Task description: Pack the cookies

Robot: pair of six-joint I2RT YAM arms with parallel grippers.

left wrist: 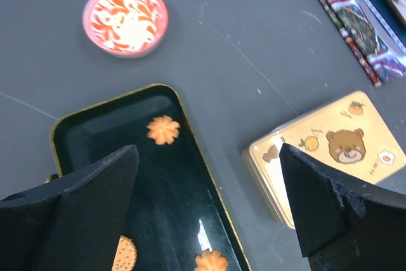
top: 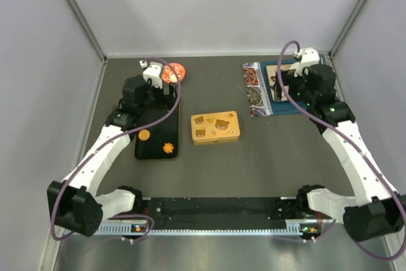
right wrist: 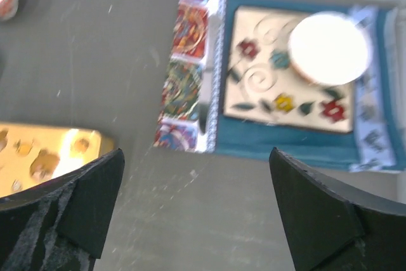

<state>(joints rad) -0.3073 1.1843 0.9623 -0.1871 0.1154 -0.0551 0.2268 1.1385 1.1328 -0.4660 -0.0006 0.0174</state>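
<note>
Top view: two cookies show on the black tray, left of centre. One is a plain round and one is flower-shaped, both at the tray's near end.

Left wrist view adds a third cookie, flower-shaped, toward the tray's far end; from above the left arm covers that spot. This view also shows the tray's gold rim and the red-and-white pattern inside the red bowl, which sits just beyond the tray.

The yellow bear tin lies just right of the tray, apart from it, printed face up.

Right wrist view alone gives the patterned mat in detail: a cream tile with a flower design lies on it, and a white round disc sits on the tile's far right part.

Pose: the left arm reaches forward, wrist over the tray's far half. The left gripper is spread wide and empty above the tray.

The right arm stretches along the right side to the far right. The right gripper is spread wide and empty, over the patterned mat.
</note>
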